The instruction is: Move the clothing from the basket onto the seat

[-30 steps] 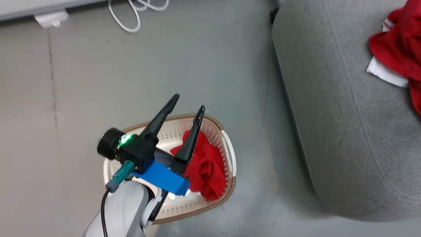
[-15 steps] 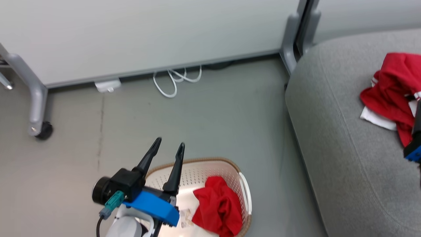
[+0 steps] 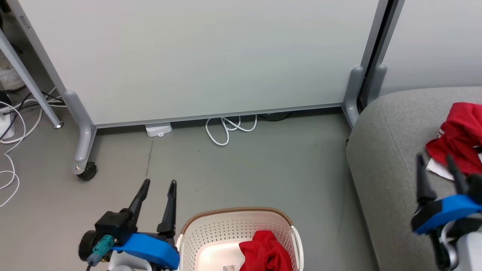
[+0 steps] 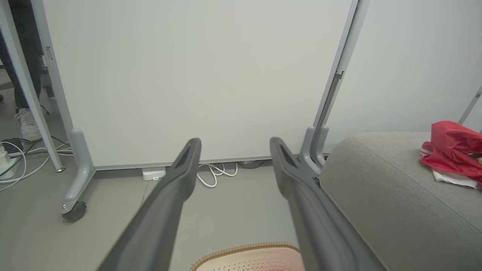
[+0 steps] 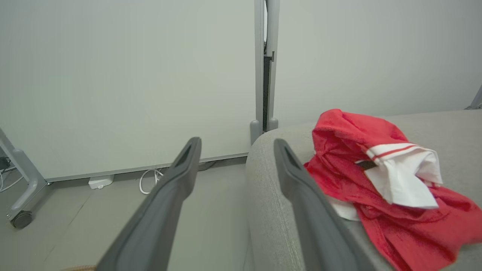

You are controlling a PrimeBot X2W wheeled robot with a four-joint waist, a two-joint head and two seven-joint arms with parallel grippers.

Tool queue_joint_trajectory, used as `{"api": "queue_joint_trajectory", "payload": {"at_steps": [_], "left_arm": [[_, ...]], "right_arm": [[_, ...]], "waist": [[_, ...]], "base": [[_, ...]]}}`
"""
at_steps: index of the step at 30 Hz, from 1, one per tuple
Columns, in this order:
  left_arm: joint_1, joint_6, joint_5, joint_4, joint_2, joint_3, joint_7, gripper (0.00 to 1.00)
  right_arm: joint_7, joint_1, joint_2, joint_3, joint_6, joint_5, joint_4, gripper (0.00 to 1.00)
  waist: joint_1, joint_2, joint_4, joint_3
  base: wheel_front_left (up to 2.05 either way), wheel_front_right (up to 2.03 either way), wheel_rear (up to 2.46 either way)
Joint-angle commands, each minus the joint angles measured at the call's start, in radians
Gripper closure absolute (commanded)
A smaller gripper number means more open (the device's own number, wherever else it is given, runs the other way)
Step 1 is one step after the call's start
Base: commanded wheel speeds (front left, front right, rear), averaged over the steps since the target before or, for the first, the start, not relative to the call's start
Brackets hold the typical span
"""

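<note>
A pale partition panel (image 3: pixel 211 56) on grey castered legs (image 3: pixel 84 139) stood on a grey floor (image 3: pixel 271 169). A white cable (image 3: pixel 227 130) looped beneath it, beside perhaps a power adapter (image 3: pixel 158 129).

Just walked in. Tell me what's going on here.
A two-armed robot is moving clothing from a basket to the sofa. The red-and-white garment lies on the sofa; the plain red one is in the basket, not yet moved. Both grippers are open and empty: the left gripper is raised beside the basket, and the right gripper is near the garment on the sofa.
</note>
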Motion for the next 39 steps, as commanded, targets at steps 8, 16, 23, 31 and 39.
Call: {"api": "queue_joint_trajectory", "payload": {"at_steps": [8,16,23,31,39], "left_arm": [[0.018,-0.002,0.01,0.025,0.0,0.074,-0.003,0.0],[0.024,-0.002,0.009,0.042,0.006,0.082,-0.003,0.0],[0.026,-0.002,0.007,0.045,0.008,0.08,-0.003,0.0],[0.029,-0.002,0.003,0.043,0.004,0.075,-0.003,0.0],[0.021,-0.002,-0.007,0.051,0.0,0.068,-0.003,0.0]], "right_arm": [[0.093,0.173,0.092,0.053,0.0,-0.018,-0.246,0.0],[0.135,0.253,0.123,0.106,0.0,0.0,-0.329,0.0],[0.134,0.256,0.127,0.124,0.0,0.014,-0.325,0.0],[0.128,0.241,0.128,0.128,0.0,0.015,-0.315,0.0],[0.121,0.221,0.129,0.138,0.0,0.023,-0.311,0.0]], "waist": [[0.0003,-0.0001,0.017,-0.018],[0.0003,-0.0001,0.027,-0.025],[0.0003,-0.0001,0.028,-0.024],[0.0003,-0.0001,0.025,-0.018],[0.0003,-0.0001,0.011,0.003]], "base": [[0.0,0.0,0.0],[0.0,0.0,0.0],[0.0,0.0,0.0],[0.0,0.0,0.0],[0.0,0.0,0.0]]}}
